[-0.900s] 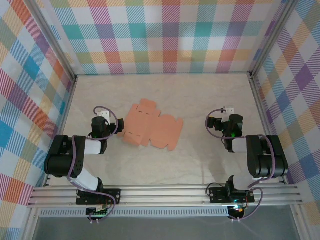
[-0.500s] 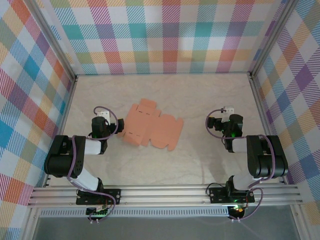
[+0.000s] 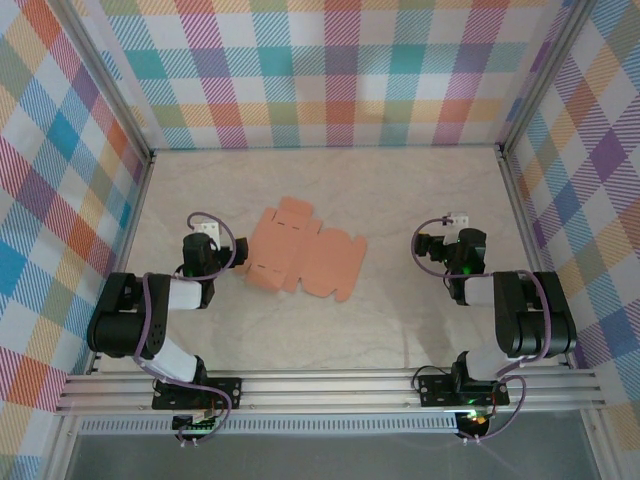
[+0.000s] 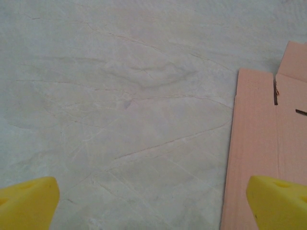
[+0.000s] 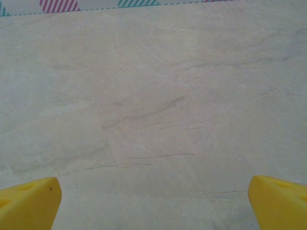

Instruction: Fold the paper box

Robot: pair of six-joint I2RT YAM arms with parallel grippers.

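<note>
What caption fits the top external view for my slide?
Flat salmon-orange paper box lies unfolded on the table between the open left gripper and open right gripper.

The paper box (image 3: 300, 258) is still a flat, unfolded sheet of salmon-orange card, die-cut with flaps, short slits and a wavy edge on one side. It lies flat, turned a little askew, between the two grippers: just to the right of the left gripper (image 3: 205, 233) and well apart from the right gripper (image 3: 455, 237). From the left wrist, the sheet's straight left edge (image 4: 264, 143) runs forward from that gripper's right-hand finger (image 4: 278, 201), with a narrow slit further up.
</note>
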